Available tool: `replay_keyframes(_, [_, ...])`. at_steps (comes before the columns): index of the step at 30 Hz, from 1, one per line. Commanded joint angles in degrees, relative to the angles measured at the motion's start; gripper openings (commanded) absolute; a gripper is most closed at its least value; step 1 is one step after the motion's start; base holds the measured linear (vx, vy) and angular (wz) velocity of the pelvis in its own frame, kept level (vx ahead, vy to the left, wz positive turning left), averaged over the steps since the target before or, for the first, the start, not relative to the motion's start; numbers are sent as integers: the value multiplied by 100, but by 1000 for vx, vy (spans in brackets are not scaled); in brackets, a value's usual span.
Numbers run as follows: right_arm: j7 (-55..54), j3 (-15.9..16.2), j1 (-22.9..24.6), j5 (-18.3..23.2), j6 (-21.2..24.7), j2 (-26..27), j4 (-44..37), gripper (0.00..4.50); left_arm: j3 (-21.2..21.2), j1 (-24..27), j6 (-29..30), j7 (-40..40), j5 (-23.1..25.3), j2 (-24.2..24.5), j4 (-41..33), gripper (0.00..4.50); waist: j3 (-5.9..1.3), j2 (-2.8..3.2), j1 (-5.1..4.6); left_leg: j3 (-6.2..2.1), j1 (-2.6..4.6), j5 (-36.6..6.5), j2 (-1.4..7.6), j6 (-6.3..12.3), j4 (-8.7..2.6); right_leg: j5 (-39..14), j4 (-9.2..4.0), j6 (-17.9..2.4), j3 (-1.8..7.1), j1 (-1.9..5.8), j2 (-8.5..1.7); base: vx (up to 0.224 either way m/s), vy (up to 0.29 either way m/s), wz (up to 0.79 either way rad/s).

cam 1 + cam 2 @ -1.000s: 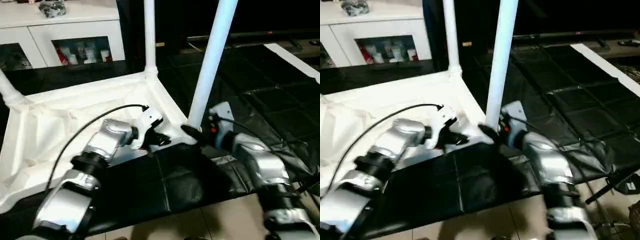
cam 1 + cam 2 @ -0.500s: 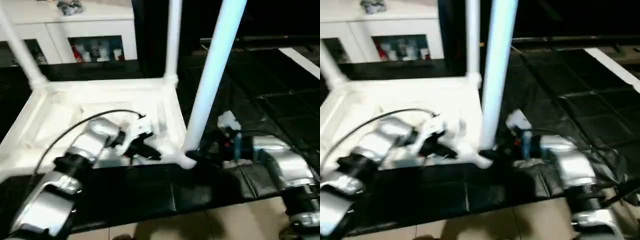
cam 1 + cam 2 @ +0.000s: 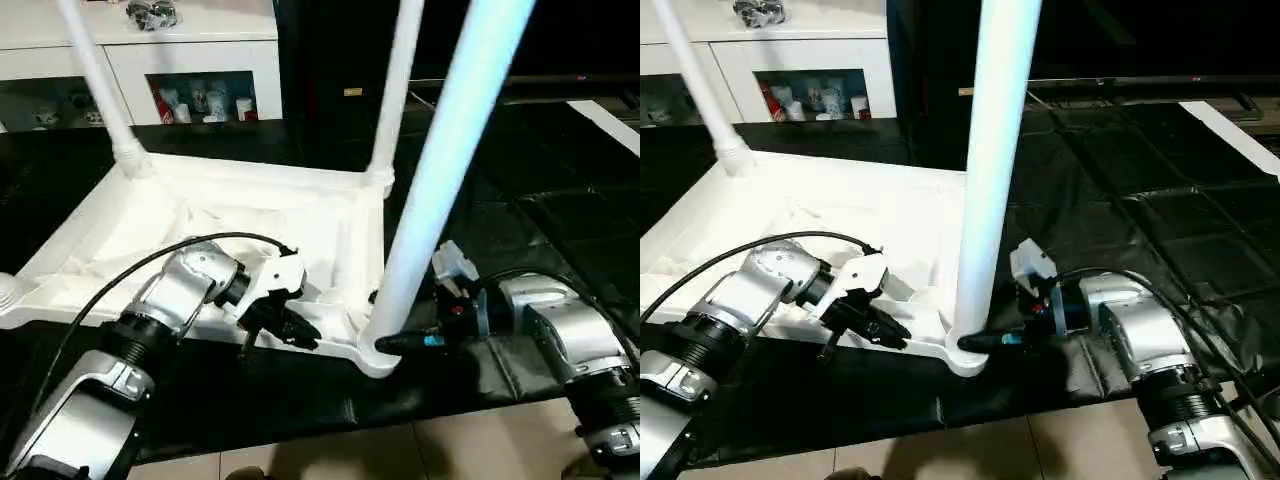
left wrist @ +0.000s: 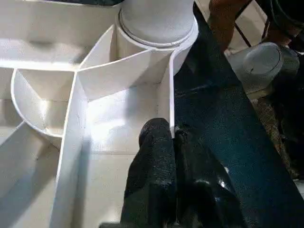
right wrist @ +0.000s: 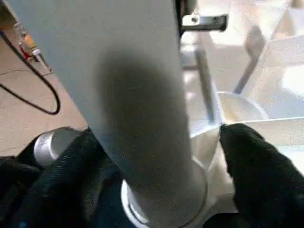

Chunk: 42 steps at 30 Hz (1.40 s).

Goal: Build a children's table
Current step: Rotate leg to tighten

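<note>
Left gripper (image 3: 300, 330): clenched tight, black fingers (image 4: 154, 156) pressed together right at the thin near rim wall of the table top (image 3: 250, 185); cannot tell whether that wall is nipped between them. Just beyond the tips, the round corner socket (image 4: 156, 33) with the near leg (image 3: 450, 170) seated in it.

Right gripper (image 5: 156, 171): released, jaws spread wide and straddling the base of that same leg, one finger (image 5: 61, 180) close against the tube, the other (image 5: 251, 161) apart from it, beside the socket's rim.

Between the two grippers: the near corner of the upturned top, ribbed underside facing up, lying on a black padded mat (image 3: 560, 200).

Beyond the left gripper, across the top: a second leg (image 3: 398, 90) upright at the far corner, and a third leg (image 3: 95, 75) rising tilted from the corner further to the left. Looped over the left forearm, a black cable (image 3: 150, 260).

Well beyond both grippers, past the table: a white cabinet (image 3: 190, 60) with glass doors, small red and pale items (image 3: 200, 105) behind the glass, too small to read or name; on top of it a grey lump (image 3: 152, 14), not identifiable.

Behind the right gripper, toward the robot: beige floor tiles (image 3: 450, 450) at the mat's edge.

Standing in the way: the near leg itself, hiding much of the right gripper's far finger from the head camera.
</note>
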Motion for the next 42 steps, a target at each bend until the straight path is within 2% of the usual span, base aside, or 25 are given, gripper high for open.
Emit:
replay_keyframes(1, [123, 44, -112, 5, -61, -4, 38, 356, -127, -59, -149, -176, -41, -71, -198, 0, -422, -49, -29, -106, 75, -966, 274, 290, -389, -1603, -386, -1201, 312, 319, -383, 0, 0, 0])
replay_keyframes(3, [139, 53, -149, 45, -11, 32, 89, 326, -127, -72, -184, -157, -31, -78, -158, 0, -427, -45, -25, -106, 80, -967, 277, 293, -387, -1589, -381, -1203, 312, 316, -385, 0, 0, 0])
replay_keyframes(13, [215, 131, -173, 114, 58, 82, 157, 256, -114, -102, -232, -49, 1, -94, -67, 0, -427, -37, -22, -105, 91, -992, 280, 277, -387, -1572, -381, -1226, 312, 310, -383, 0, 0, 0])
replay_keyframes(14, [220, 132, -170, 117, 65, 83, 154, 236, -113, -103, -233, -46, 2, -95, -63, 0, -426, -39, -25, -107, 85, -991, 279, 272, -388, -1570, -379, -1225, 313, 315, -383, 0, 0, 0])
replay_keyframes(20, [174, 89, -10, 223, 184, 152, -29, 221, -60, -97, -139, 88, -14, -168, -32, 0, -422, -39, -21, -106, 88, -1027, 273, 258, -387, -1671, -395, -1189, 311, 318, -387, 0, 0, 0])
replay_keyframes(21, [98, 45, 60, 291, 257, 198, -120, 220, -27, -99, -52, 164, -36, -219, -34, 0, -414, -22, -24, -106, 91, -1050, 278, 247, -396, -1682, -404, -1173, 315, 314, -378, 0, 0, 0])
replay_keyframes(22, [46, 14, 108, 338, 306, 226, -182, 220, -6, -100, 10, 216, -51, -253, -39, 0, -424, -36, -20, -105, 105, -1066, 277, 240, -391, -1683, -401, -1179, 314, 311, -382, 0, 0, 0])
replay_keyframes(26, [-937, -210, 327, 306, 478, 631, -352, 217, 213, -194, 537, 869, -119, -627, 80, 0, -388, -21, -21, -98, 133, -1261, 267, 166, -398, -2024, -464, -1113, 312, 278, -387, 0, 0, 0])
replay_keyframes(27, [-1135, -241, 329, 273, 516, 714, -343, 215, 249, -211, 610, 969, -127, -683, 99, 0, -387, -41, -54, -124, 111, -1297, 249, 113, -412, -2230, -475, -1037, 296, 311, -394, 0, 0, 0])
replay_keyframes(28, [-1444, -290, 329, 202, 466, 864, -304, 214, 296, -235, 701, 1111, -137, -762, 122, 0, -377, -24, -82, -136, 105, -1348, 241, 70, -424, -2442, -501, -935, 288, 307, -394, 0, 0, 0])
replay_keyframes(30, [-1744, -334, 327, 117, 378, 1011, -252, 212, 342, -260, 787, 1252, -145, -838, 145, 0, -366, -41, -131, -156, 121, -1501, 212, 25, -425, -2891, -563, -750, 261, 303, -409, 0, 0, 0])
replay_keyframes(31, [-2427, -398, 275, -111, 318, 1302, -80, 211, 469, -335, 1022, 1635, -174, -1030, 211, 0, -354, -21, -178, -163, 112, -1525, 206, 3, -431, -3008, -581, -672, 257, 293, -402, 0, 0, 0])
replay_keyframes(32, [-2476, -402, 270, -127, 324, 1322, -68, 210, 479, -340, 1042, 1663, -176, -1045, 215, 0, -349, -23, -206, -167, 107, -1553, 202, -5, -431, -3060, -595, -649, 252, 288, -401, 0, 0, 0])
replay_keyframes(33, [-3007, -442, 199, -280, 392, 1570, 86, 208, 623, -425, 1282, 2052, -203, -1251, 284, 0, -354, -15, -242, -190, 88, -1579, 191, -22, -437, -3165, -601, -583, 228, 318, -407, 0, 0, 0])
replay_keyframes(34, [-3190, -459, 177, -324, 435, 1670, 125, 207, 687, -461, 1386, 2218, -208, -1341, 308, 0, -356, -27, -274, -187, 73, -1560, 187, -33, -437, -3148, -603, -570, 227, 321, -400, 0, 0, 0])
replay_keyframes(35, [-3396, -502, 118, -335, 493, 1807, 215, 206, 760, -512, 1478, 2424, -213, -1452, 362, 0, -357, -13, -315, -201, 88, -1605, 178, -45, -436, -3180, -617, -554, 211, 308, -390, 0, 0, 0])
replay_keyframes(37, [-3716, -565, -17, -358, 535, 2020, 412, 206, 864, -597, 1606, 2731, -219, -1621, 457, 0, -362, -29, -407, -191, 77, -1588, 157, 49, -418, -3057, -627, -617, 217, 306, -377, 0, 0, 0])
replay_keyframes(38, [-3798, -580, -51, -367, 537, 2071, 460, 206, 888, -617, 1634, 2803, -218, -1661, 478, 0, -362, -29, -407, -191, 77, -1588, 157, 49, -418, -3057, -627, -617, 217, 306, -377, 0, 0, 0])
replay_keyframes(39, [-4002, -628, -144, -380, 539, 2195, 592, 205, 937, -657, 1693, 2965, -210, -1739, 521, 0, -381, -31, -451, -192, 56, -1512, 151, 101, -413, -2880, -606, -673, 216, 332, -369, 0, 0, 0])
replay_keyframes(41, [-4518, -732, -371, -494, 495, 2454, 914, 205, 1044, -745, 1806, 3316, -198, -1883, 603, 0, -377, -15, -497, -191, 29, -1464, 149, 122, -411, -2787, -585, -734, 216, 324, -360, 0, 0, 0])
replay_keyframes(42, [-4695, -775, -451, -538, 489, 2541, 1030, 205, 1089, -779, 1838, 3460, -197, -1933, 631, 0, -394, -14, -497, -188, 50, -1413, 146, 118, -402, -2699, -584, -771, 216, 324, -359, 0, 0, 0])
